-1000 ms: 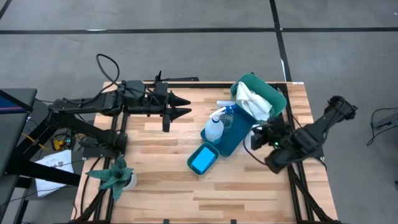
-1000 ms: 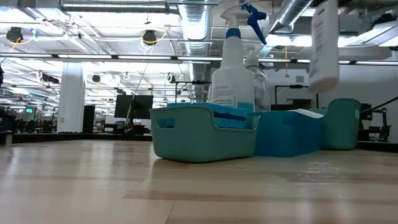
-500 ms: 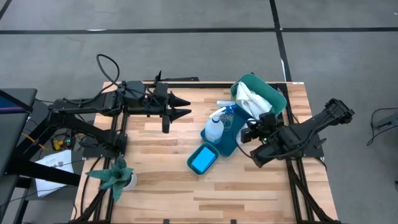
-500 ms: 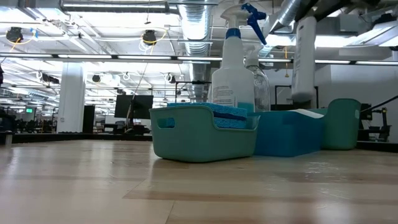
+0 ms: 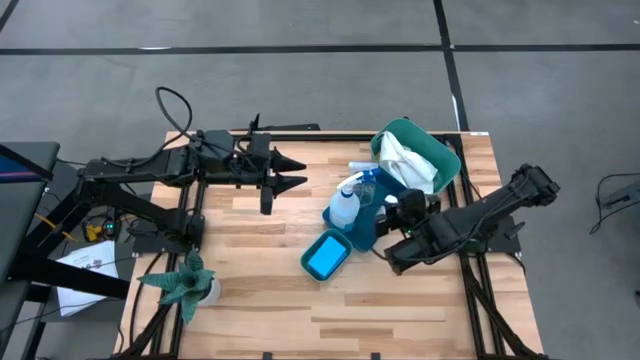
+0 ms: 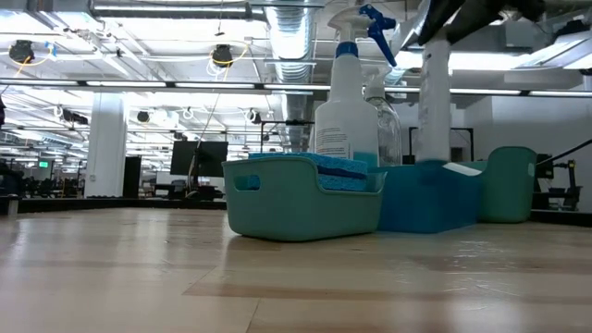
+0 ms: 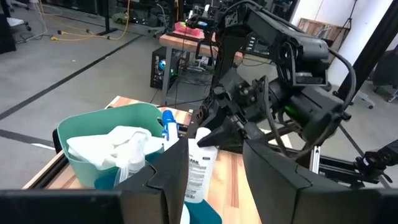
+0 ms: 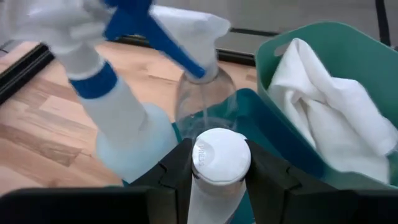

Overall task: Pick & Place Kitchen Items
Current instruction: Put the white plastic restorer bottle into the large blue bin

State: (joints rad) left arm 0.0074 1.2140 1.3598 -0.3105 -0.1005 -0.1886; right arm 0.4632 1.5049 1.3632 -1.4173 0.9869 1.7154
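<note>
**Small white bottle held over the blue bin**

Wooden planks make up the worktop (image 5: 280, 300), set on a grey floor with dark tape lines; the low view looks past it into a lit hall with ceiling ducts.

From above, the right gripper (image 5: 392, 222) reaches in over the blue bin (image 5: 380, 232), but its load is hard to read. The right wrist view settles it: both fingers (image 8: 177, 171) are clamped on the small white bottle (image 8: 220, 163) just below its cap. The low view shows that bottle (image 6: 433, 102) upright, its base at the bin's rim.

The spray bottle (image 5: 345, 203) and clear bottle (image 8: 202, 93) stand in the bin, crowding it. A white cloth (image 5: 408, 158) fills the green tub (image 5: 445, 155) at the far right edge. A blue sponge (image 5: 324, 257) lies in the teal tray (image 5: 309, 270).

The near worktop lies open. The left gripper (image 5: 300, 171) waits at the far left, fingers apart. A green plant (image 5: 184, 283) sits at the near left corner.
</note>
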